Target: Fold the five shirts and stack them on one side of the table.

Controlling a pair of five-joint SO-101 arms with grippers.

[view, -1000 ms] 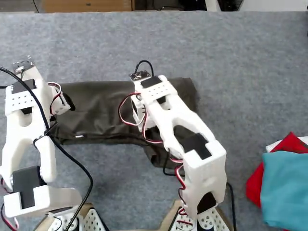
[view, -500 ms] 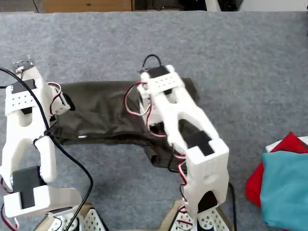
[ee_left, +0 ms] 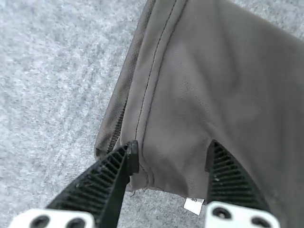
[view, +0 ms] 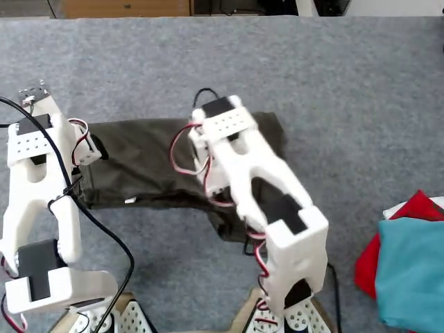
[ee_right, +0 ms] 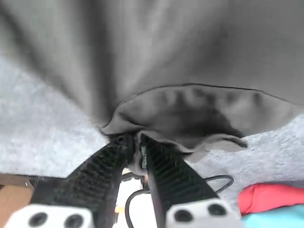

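Dark shirt (view: 142,159) lies on the grey counter (view: 347,76) at left-centre of the high view. It is laid out as a long band with its right end bunched into a loose flap toward the lower middle of the frame.

The right hand (ee_right: 135,140) has its fingers closed almost together on a pinch of that bunched fabric. The cloth puckers and rises from the grip point, so it looks lifted for carrying over as a fold. The left hand (ee_left: 172,151) is spread wide and holds nothing. Its two ribbed fingers stand either side of the shirt's left end, just above a corner where a small white tag (ee_left: 192,205) pokes out. My reading is that it waits there to take that corner or pin it down, so the band does not slide while the other end is drawn across.

At the right edge of the high view sit a red shirt (view: 371,267) and a teal shirt (view: 416,270), well apart from the dark one, probably the stack or the waiting supply.

In the high view the right arm's white body covers the middle of the dark shirt, so the crease beneath cannot be followed. The coloured pile is cut by the frame edge, and how many garments it holds, or whether they are folded, I cannot tell. A pale scrap shows at its top.
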